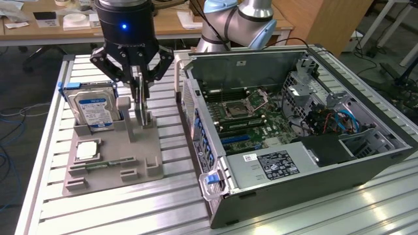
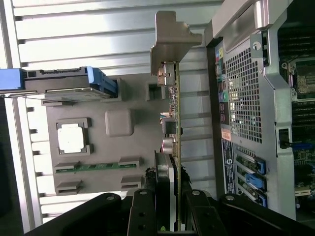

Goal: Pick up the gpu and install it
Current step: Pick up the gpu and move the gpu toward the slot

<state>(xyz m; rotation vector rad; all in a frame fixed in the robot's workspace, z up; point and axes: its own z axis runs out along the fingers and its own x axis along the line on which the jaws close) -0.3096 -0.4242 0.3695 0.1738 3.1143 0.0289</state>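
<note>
exterior view, near to far. on the slatted table, lower left of the frame, lies one grey holder carrying one memory stick and one processor chip. behind these, at the holder's far edge, the one gpu stands upright on its long edge, seen edge-on. the one pincer, upper left of the frame, is clenched on the card's upper edge, one finger on each face; whether the card is clear of its slot cannot be told. just beside it, toward the frame's left, stands one hard drive. one open computer case occupies the right half, apart from the holder. one robot arm rises at the upper centre.

judged handling: the gpu is probably light, thin and stiff but fragile, with exposed parts. it is best held by the flat faces near the bare board edge. its metal bracket looks the sturdiest part. a narrow grip may let it pivot.
</note>
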